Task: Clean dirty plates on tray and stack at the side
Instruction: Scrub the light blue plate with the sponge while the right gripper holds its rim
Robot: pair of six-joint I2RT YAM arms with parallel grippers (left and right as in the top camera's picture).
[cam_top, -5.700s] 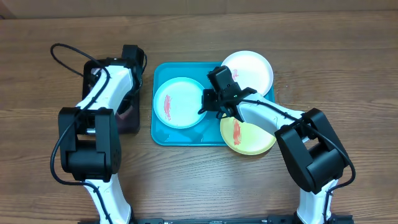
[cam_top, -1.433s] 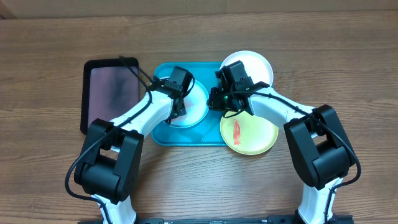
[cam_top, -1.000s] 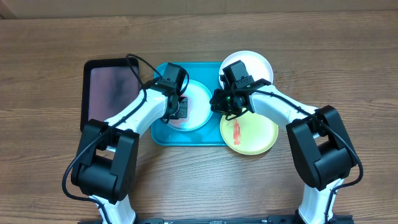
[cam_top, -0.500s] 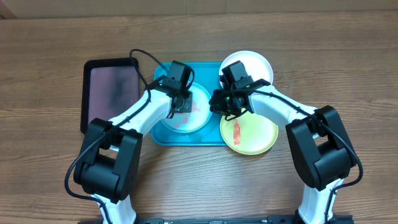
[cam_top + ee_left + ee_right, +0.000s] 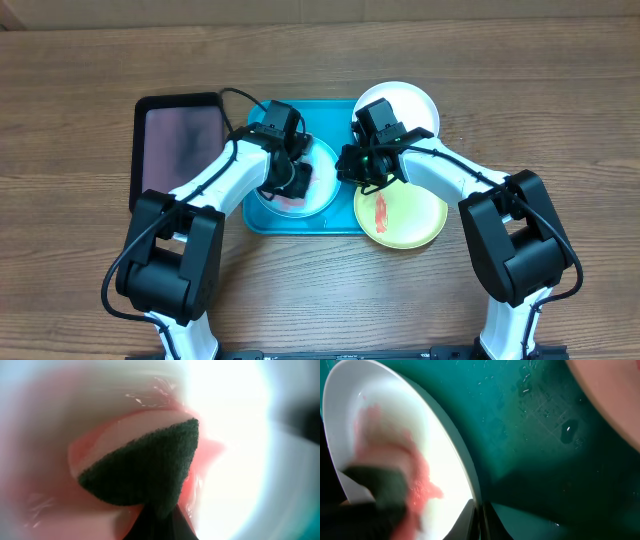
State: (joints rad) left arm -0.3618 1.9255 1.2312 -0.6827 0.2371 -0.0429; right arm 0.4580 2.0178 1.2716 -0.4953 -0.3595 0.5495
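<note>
Left claw (image 5: 292,182), sponge (image 5: 145,465) slid lower; three plates (image 5: 402,108), two trays (image 5: 259,217).

We see a wooden bench (image 5: 560,110), brown, its grain running side to side across the whole overhead view. On it rests a black tray (image 5: 180,150), rectangular with rounded corners and a raised rim. Its floor gives off a dull pinkish-grey sheen.

Near the right of the black tray is a dark green scouring pad (image 5: 145,472). The left wrist view shows its coarse, fibrous face, wedge-shaped with one rounded edge, pressed onto a wet pink film. In the right wrist view we make it out only as a blurred dark patch.

Beyond the black tray, along the far edge of the overhead view, runs a pale beige strip (image 5: 400,8); we cannot tell what it is.
</note>
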